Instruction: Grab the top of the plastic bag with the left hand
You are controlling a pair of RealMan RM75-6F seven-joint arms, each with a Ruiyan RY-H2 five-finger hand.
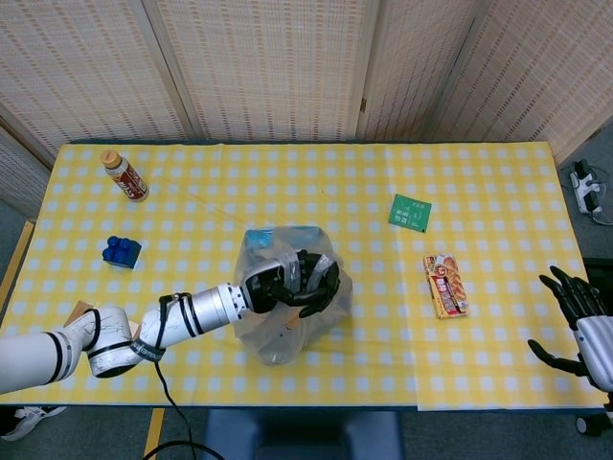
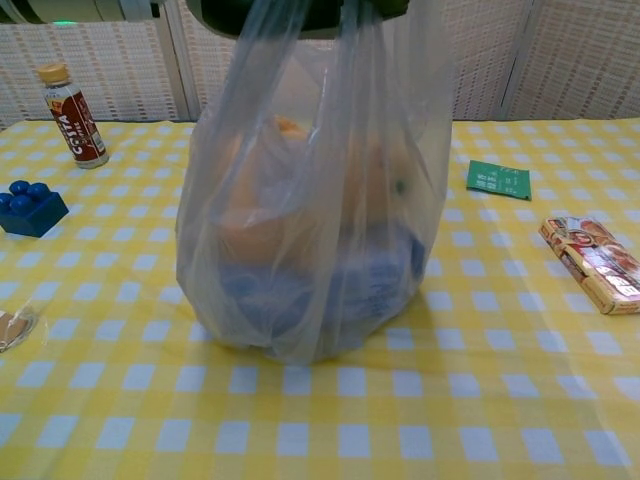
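A clear plastic bag (image 1: 287,316) (image 2: 310,230) with orange and blue things inside stands near the table's front middle. My left hand (image 1: 292,281) is over its top with the fingers curled around the gathered handles. In the chest view only the underside of that left hand (image 2: 290,10) shows at the top edge, with the bag's handles pulled up into it. My right hand (image 1: 575,316) hangs off the table's front right corner, fingers spread, holding nothing.
A brown bottle (image 1: 124,174) stands at the back left and a blue brick (image 1: 122,251) lies further forward. A green card (image 1: 410,212) and a snack pack (image 1: 445,285) lie to the right of the bag. A small packet (image 2: 10,328) sits at the front left edge.
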